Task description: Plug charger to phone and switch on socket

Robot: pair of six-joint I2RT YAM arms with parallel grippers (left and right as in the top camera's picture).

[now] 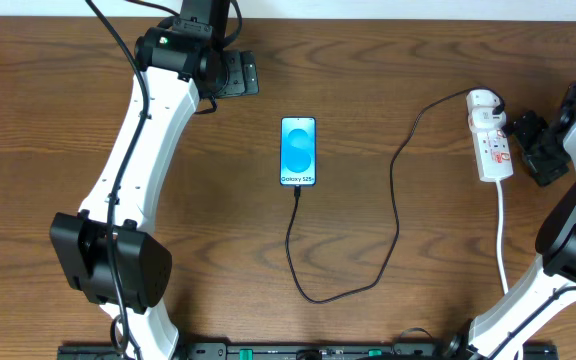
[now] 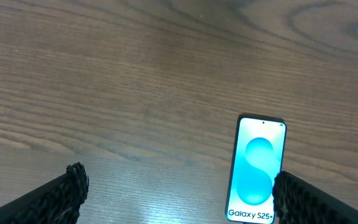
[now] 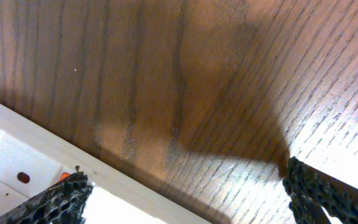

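The phone (image 1: 298, 152) lies face up mid-table, its blue screen lit. The charger (image 1: 396, 190), a thin black cable, runs from the phone's near edge, loops toward me, then climbs to its black plug (image 1: 494, 101) at the rounded far end of the socket (image 1: 494, 146). Whether the connector tip is seated I cannot tell. My left gripper (image 1: 244, 75) hovers open, left of and beyond the phone (image 2: 257, 171), with nothing between its fingers (image 2: 64, 193). My right gripper (image 1: 528, 145) stands open just right of the socket (image 3: 17, 168), holding nothing.
The socket's white cord (image 1: 502, 235) runs toward the table's near edge past the right arm's base (image 1: 568, 250). The left arm (image 1: 133, 160) stretches across the table's left side. Bare wood lies between phone and socket.
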